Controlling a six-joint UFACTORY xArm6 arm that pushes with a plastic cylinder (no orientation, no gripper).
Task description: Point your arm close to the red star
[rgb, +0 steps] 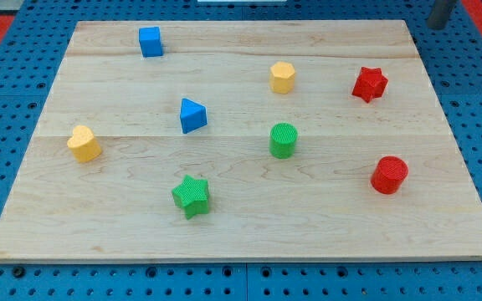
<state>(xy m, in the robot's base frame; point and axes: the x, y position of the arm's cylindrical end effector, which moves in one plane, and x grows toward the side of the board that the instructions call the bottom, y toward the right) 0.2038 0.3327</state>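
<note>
The red star [370, 84] sits on the wooden tabletop [124, 209] near the view's upper right, apart from the other blocks. Nearest it are the yellow hexagonal block [282, 77] to its left and the red cylinder [389, 175] below it. At the view's top right corner a dark rod enters; its lower end, my tip [436, 25], seems to hover just off the board's corner, above and right of the star, though the frame cuts it short.

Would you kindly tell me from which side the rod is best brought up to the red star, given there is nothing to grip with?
From the view's top right: my tip is off the board there, and nothing lies between it and the red star. Stop beside its upper right points; the yellow block sits on its left.
</note>
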